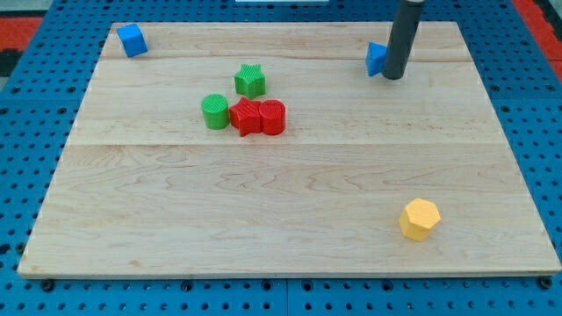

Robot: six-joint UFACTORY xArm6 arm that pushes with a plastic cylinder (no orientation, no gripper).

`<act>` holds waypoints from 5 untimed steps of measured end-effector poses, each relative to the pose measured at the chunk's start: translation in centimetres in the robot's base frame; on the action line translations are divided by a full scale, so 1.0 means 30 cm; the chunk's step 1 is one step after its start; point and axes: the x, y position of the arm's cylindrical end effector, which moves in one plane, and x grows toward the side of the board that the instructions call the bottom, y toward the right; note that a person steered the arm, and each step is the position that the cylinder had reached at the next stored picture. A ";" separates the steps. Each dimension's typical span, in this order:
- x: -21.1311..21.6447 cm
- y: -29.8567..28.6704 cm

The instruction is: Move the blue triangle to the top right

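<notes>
my tip (393,76) rests on the wooden board (290,219) at about one o'clock from the board's middle, touching the right side of the blue triangle (376,59), which sits just at my tip's nine o'clock, partly hidden behind the rod; i have no fingers, only the bare rod, so nothing is grasped. a blue cube (132,40) sits far off at the board's eleven o'clock corner. near the middle a green star (250,81) stands above a green cylinder (214,111), with a red star (247,116) and red cylinder (272,117) touching each other at the cylinder's three o'clock. a yellow hexagon (419,219) lies alone at five o'clock
</notes>
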 end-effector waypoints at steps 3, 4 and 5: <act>-0.250 -0.026; -0.158 -0.024; -0.147 0.018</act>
